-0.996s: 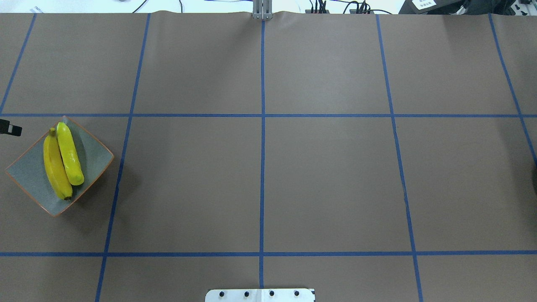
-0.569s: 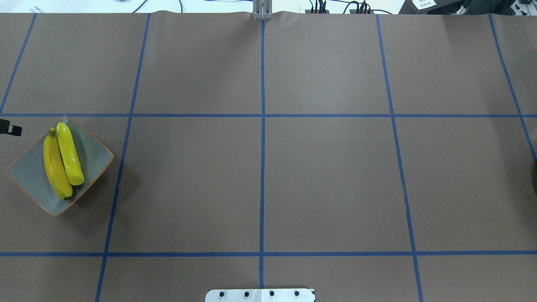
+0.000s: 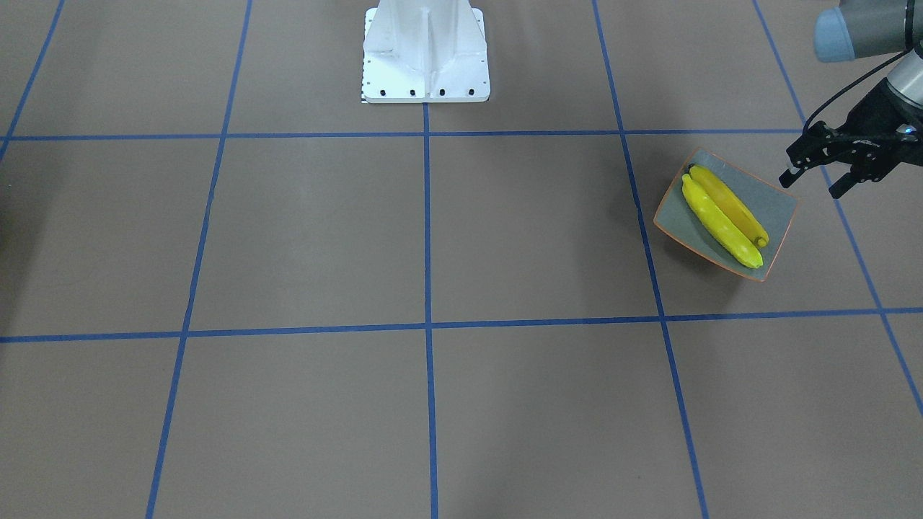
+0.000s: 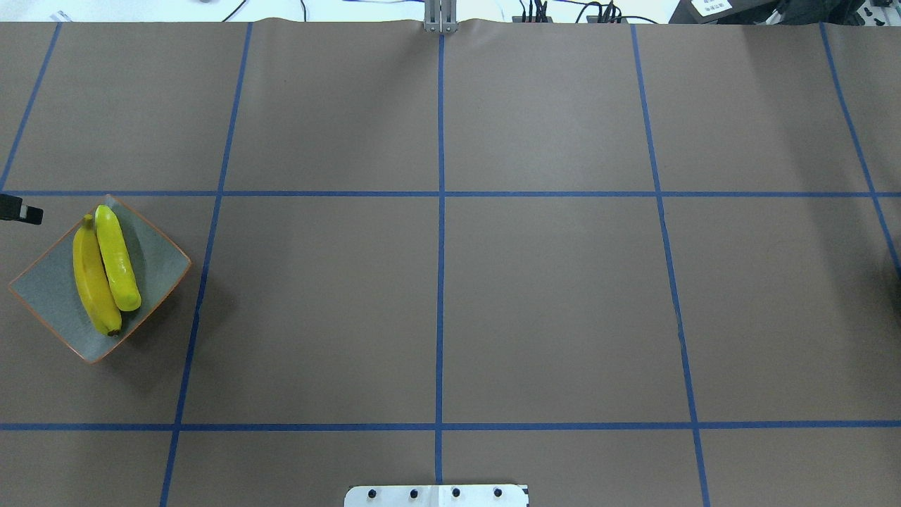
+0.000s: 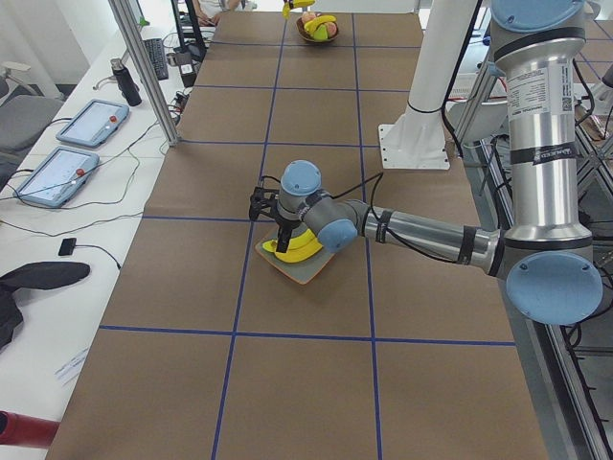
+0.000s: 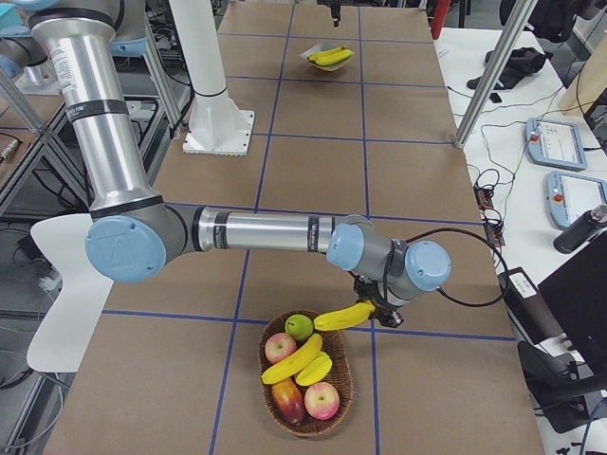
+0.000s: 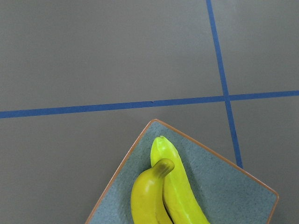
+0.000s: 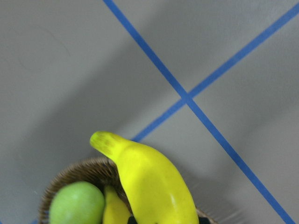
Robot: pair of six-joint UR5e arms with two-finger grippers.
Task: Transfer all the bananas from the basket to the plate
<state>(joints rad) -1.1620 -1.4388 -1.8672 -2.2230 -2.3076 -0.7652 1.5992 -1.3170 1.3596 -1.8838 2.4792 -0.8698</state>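
Bananas [image 4: 105, 267]: two lie side by side, touching, on the plate [image 4: 42, 289] at the left side of the table [image 4: 549, 296]. The left gripper [image 3: 811, 184] hangs just beside the plate's corner, jaws spread, empty. At the table's right end, the right gripper [image 6: 382, 311] is clamped on a third banana [image 6: 344, 316], held above the rim of the basket [image 6: 349, 393]. A further banana [image 6: 292, 360] lies in the basket among red apples [image 6: 322, 400] and a green fruit [image 6: 300, 327]. Lettering on the left arm's silver tube [image 5: 536, 110] is too small to read.
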